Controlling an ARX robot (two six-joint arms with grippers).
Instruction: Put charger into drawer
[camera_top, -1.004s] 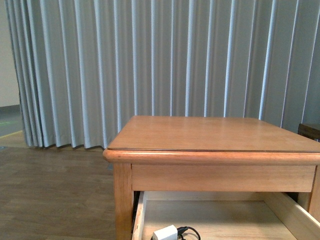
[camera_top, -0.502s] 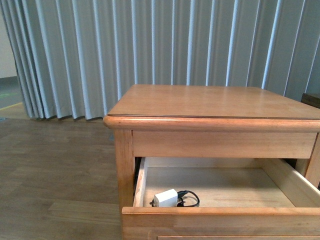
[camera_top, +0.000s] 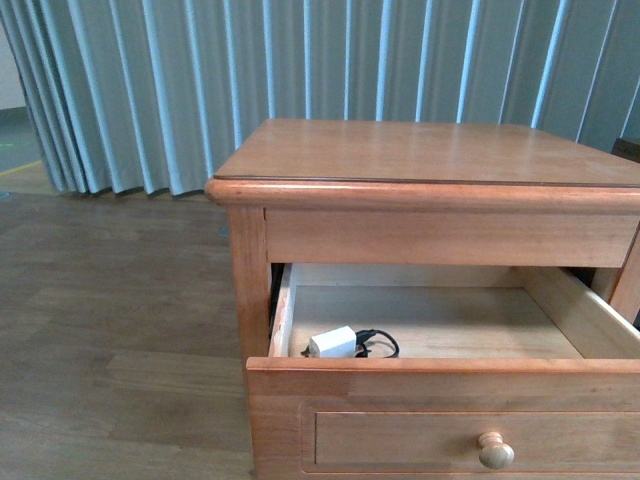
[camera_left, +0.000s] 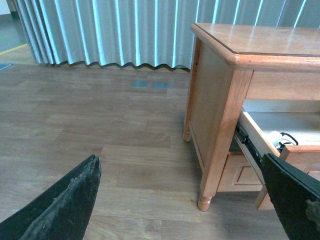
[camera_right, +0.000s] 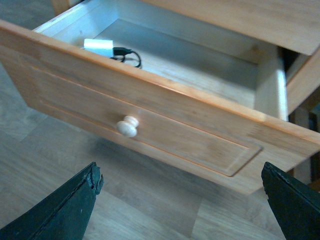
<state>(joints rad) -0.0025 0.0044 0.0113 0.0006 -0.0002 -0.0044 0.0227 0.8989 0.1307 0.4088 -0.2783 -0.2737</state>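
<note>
The white charger (camera_top: 333, 342) with its black cable lies inside the open upper drawer (camera_top: 420, 400), near its front left corner. It also shows in the right wrist view (camera_right: 99, 47) and in the left wrist view (camera_left: 274, 138). The drawer front with its round pale knob (camera_right: 127, 126) fills the right wrist view (camera_right: 165, 125). My right gripper (camera_right: 180, 197) is open and empty, in front of the drawer front over the floor. My left gripper (camera_left: 182, 192) is open and empty, over the floor left of the nightstand. Neither arm shows in the front view.
The wooden nightstand (camera_top: 430, 155) stands on a wood floor (camera_top: 110, 330) before grey curtains (camera_top: 300, 60). Its front leg (camera_left: 217, 150) is close to my left gripper. A dark piece of furniture (camera_top: 630, 148) edges in at the right.
The front view has tilted downward: the nightstand has risen in the picture, and the drawer front and its knob have come into view. The charger lies in the same spot in the drawer.
</note>
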